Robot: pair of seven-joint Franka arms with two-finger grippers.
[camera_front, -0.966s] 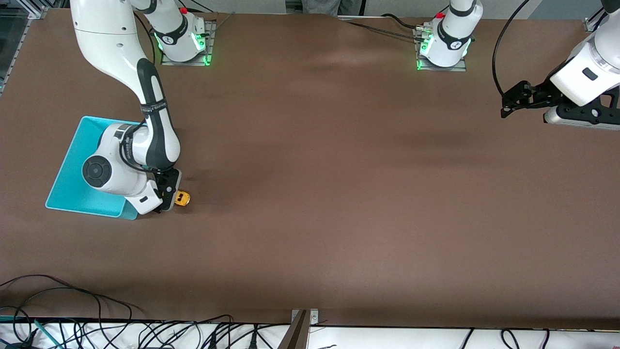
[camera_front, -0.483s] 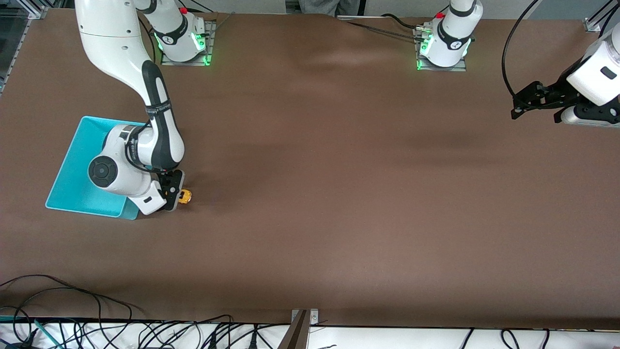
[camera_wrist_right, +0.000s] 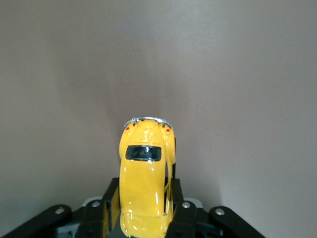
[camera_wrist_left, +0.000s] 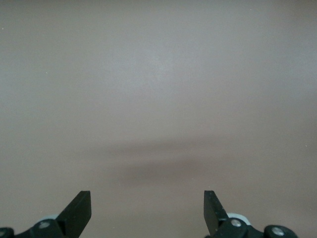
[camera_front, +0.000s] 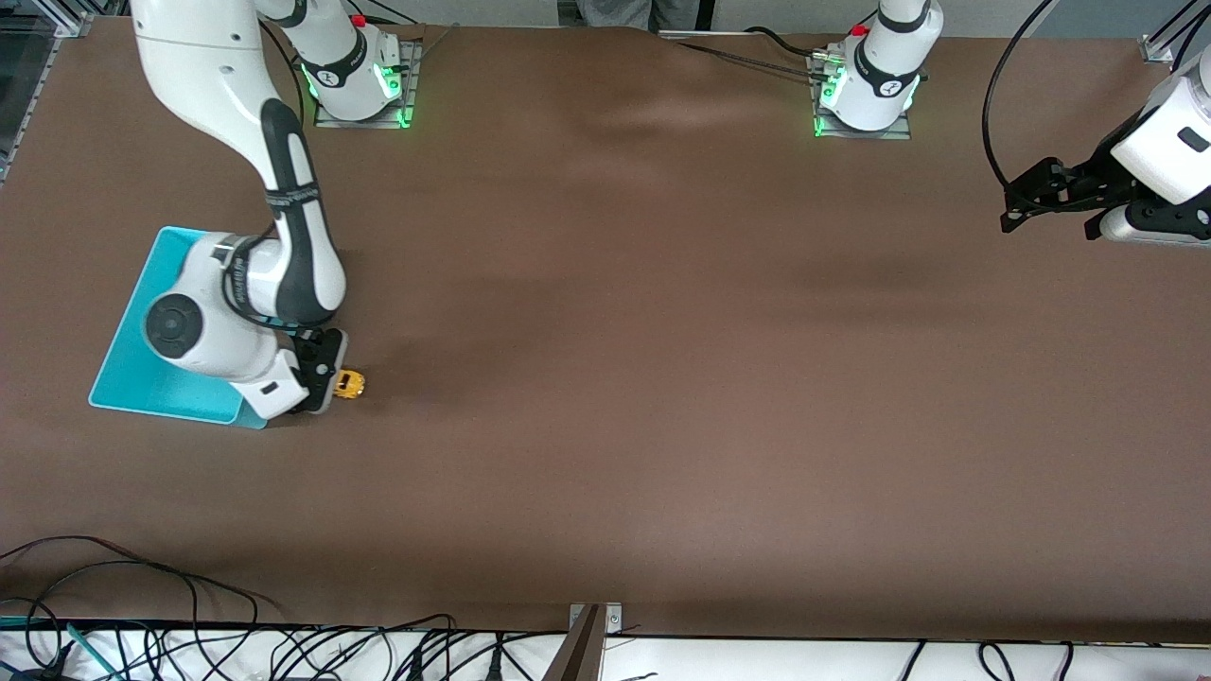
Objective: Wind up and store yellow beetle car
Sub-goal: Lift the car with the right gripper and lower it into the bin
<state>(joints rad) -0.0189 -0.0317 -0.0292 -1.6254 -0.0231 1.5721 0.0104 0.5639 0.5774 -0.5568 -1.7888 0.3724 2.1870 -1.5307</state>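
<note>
The yellow beetle car (camera_front: 351, 384) (camera_wrist_right: 143, 168) is held a little above the table surface, just off the turquoise bin's corner nearest the front camera. My right gripper (camera_front: 333, 383) (camera_wrist_right: 143, 201) is shut on it, its black fingers (camera_wrist_right: 101, 208) pressing the car's two sides, and the car's chrome-bumpered end sticks out past the fingertips. The wheels do not touch the table. My left gripper (camera_front: 1014, 213) (camera_wrist_left: 147, 208) hangs open with nothing between its fingers over bare table at the left arm's end.
The turquoise bin (camera_front: 132, 355) lies at the right arm's end, partly covered by the right arm's wrist. Cables (camera_front: 189, 643) run along the table edge nearest the front camera. Brown table surface (camera_front: 662, 378) stretches between the arms.
The right gripper closed on the yellow car and shifted slightly toward the bin with it. The left arm drew back toward its end of the table, then held still.
</note>
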